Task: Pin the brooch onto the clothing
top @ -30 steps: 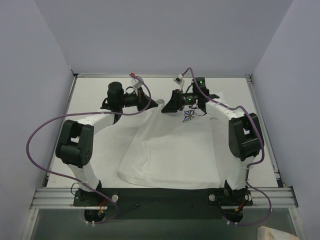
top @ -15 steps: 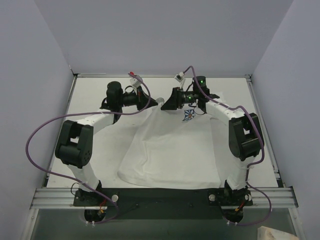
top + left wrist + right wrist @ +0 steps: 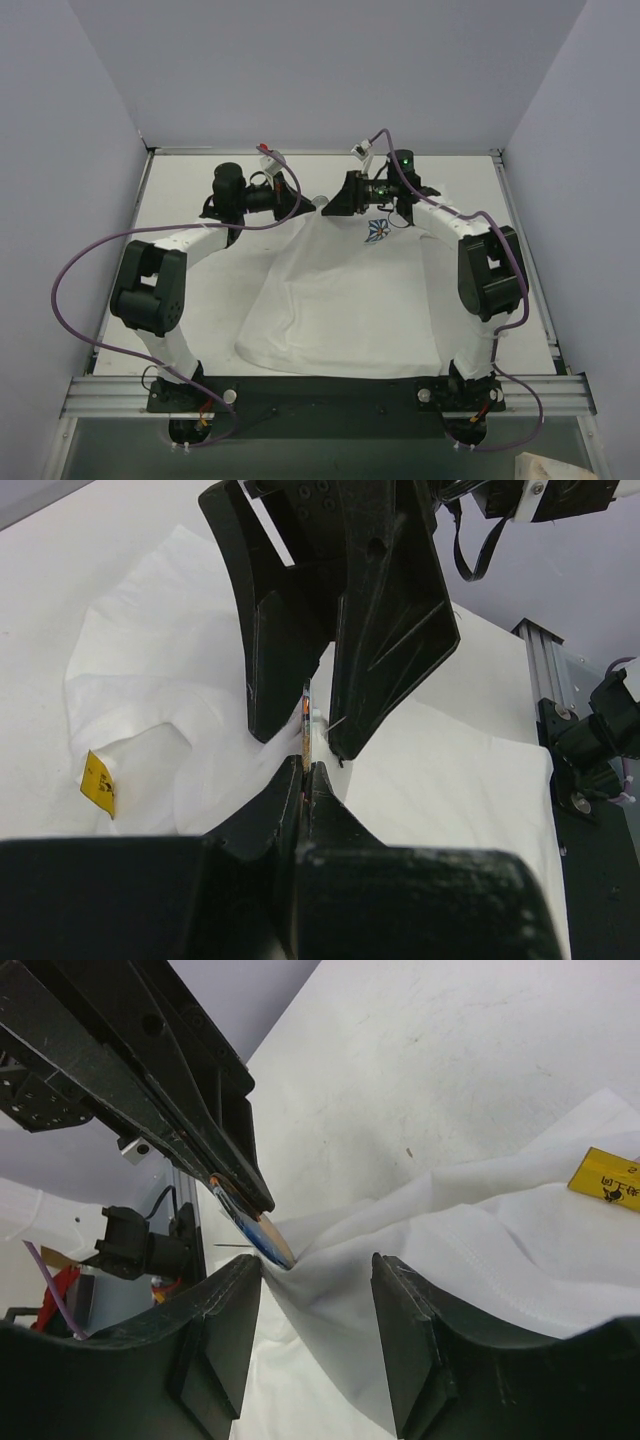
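The white T-shirt (image 3: 340, 300) lies spread on the table, its blue-and-white flower print (image 3: 377, 231) just beside the right arm. My left gripper (image 3: 305, 768) is shut on the brooch (image 3: 304, 725), a thin disc seen edge-on. In the right wrist view the brooch (image 3: 262, 1232) shows a brownish face with blue, pressed into a raised fold of shirt fabric (image 3: 330, 1280). My right gripper (image 3: 315, 1265) is open and straddles that fold, one finger (image 3: 215, 1330) touching the cloth by the brooch. From above, both grippers meet at the collar, with a pale disc (image 3: 320, 201) between them.
A yellow tag (image 3: 608, 1178) lies on the shirt near the collar and also shows in the left wrist view as the tag (image 3: 98, 782). Bare white tabletop (image 3: 180, 190) surrounds the shirt. Grey walls enclose the table, and a metal rail (image 3: 330, 390) runs along the near edge.
My right gripper has shifted slightly toward the far side, uncovering more of the flower print. The left arm has stayed put.
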`<state>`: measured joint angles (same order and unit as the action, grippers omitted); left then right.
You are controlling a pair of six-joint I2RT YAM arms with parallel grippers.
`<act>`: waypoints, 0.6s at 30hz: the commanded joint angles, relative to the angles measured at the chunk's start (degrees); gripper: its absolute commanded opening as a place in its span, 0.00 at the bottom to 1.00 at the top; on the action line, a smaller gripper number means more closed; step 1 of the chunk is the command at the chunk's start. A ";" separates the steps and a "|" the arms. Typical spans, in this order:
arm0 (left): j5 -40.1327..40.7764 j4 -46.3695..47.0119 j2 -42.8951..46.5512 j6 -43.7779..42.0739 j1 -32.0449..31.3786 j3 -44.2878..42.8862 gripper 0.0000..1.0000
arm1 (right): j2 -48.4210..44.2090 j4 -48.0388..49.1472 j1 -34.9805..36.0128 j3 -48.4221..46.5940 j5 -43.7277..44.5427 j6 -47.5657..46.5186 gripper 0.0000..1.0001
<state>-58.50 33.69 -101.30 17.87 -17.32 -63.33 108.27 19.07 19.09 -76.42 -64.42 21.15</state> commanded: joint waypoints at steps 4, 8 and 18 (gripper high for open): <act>-2.23 4.28 1.80 0.94 -0.17 -1.09 0.00 | -0.25 8.26 -1.25 -2.06 -1.06 3.90 0.50; -2.41 4.54 1.63 1.20 -0.17 -1.18 0.00 | 0.80 9.49 -0.90 -2.85 -1.93 5.13 0.42; -2.41 4.45 1.45 1.38 -0.17 -1.53 0.00 | -0.86 5.90 -0.46 -1.63 -3.78 0.13 0.62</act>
<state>-58.85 34.09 -101.30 18.92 -17.43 -63.35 109.40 24.03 18.46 -77.47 -66.04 25.30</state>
